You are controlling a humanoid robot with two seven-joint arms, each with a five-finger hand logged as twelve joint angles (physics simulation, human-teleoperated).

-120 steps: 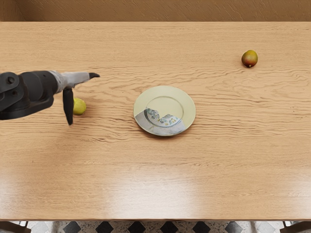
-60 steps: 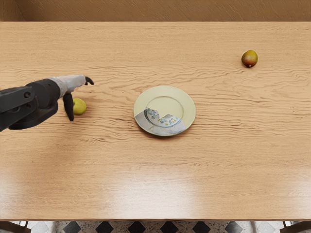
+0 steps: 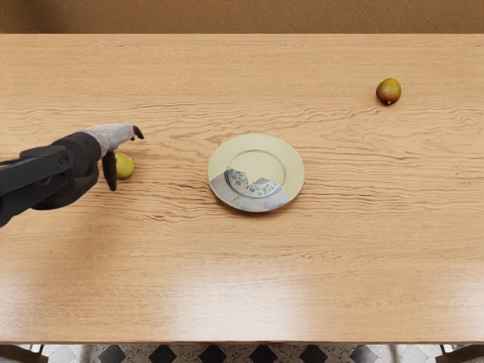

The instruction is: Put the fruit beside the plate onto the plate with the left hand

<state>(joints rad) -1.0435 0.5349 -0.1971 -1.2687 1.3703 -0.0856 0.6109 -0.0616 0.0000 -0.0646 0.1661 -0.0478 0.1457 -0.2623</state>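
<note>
Two fruits out: skip the far fruit (image 3: 388, 91), go for the yellow fruit (image 3: 125, 165) left of the plate (image 3: 293, 159) on the surface (image 3: 242, 287). Left hand (image 3: 112, 141) spread, gripping nothing. Best to sink lower, cup from both sides, then close gently to avoid rolling it away. Sitting just beside the thumb (image 3: 109, 168), under the hand's plate-side edge, maybe touching, hard to tell.
</note>
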